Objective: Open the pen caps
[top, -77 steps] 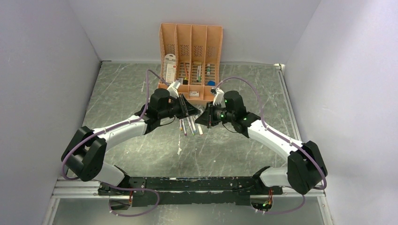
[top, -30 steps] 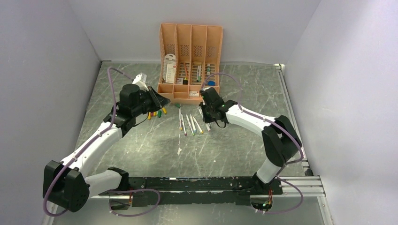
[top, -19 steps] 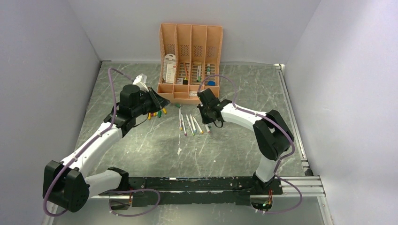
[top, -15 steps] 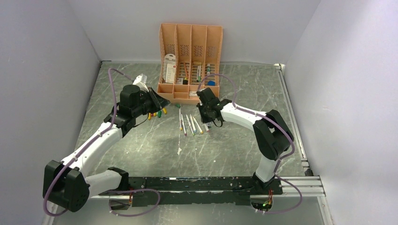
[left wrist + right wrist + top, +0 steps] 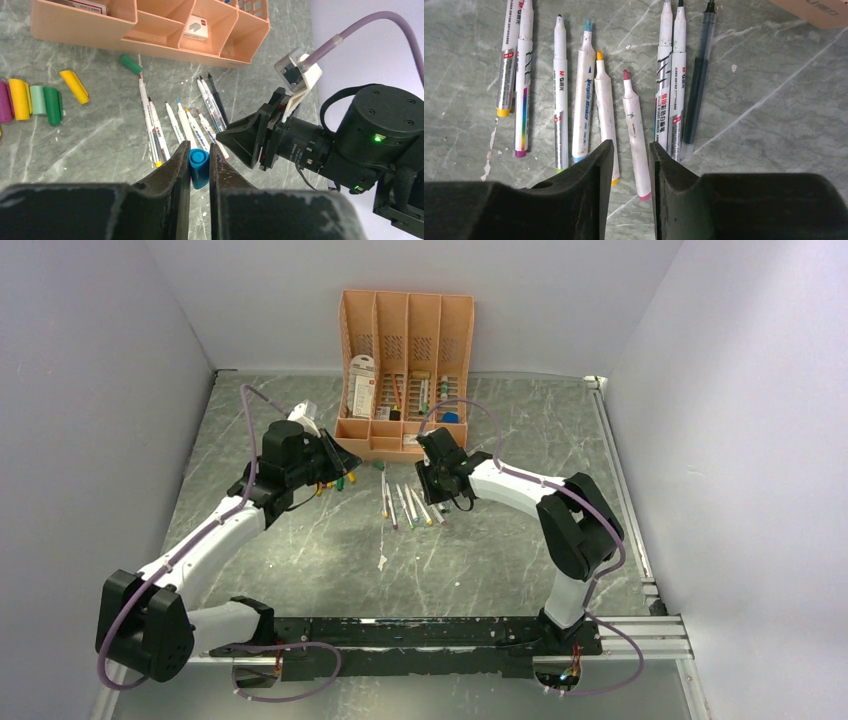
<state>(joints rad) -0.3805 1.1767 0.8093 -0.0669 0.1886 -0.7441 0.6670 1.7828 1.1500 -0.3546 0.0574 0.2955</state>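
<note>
My left gripper is shut on a blue pen cap and holds it above the table; in the top view it hovers left of the pens. Loose caps lie below it: purple, yellow, green, another yellow and a dark green one. Several uncapped pens lie side by side on the table. My right gripper is open and empty, low over the pens, with a pink-ended pen lying under the gap.
A peach-orange organiser with card packets stands at the back, just beyond the pens; its front trays show in the left wrist view. The right arm's wrist is close to the left gripper. Grey walls enclose the marbled table.
Both grippers were together over the pens; the left has drawn away to the left with the blue cap. The right has lowered over the pens.
</note>
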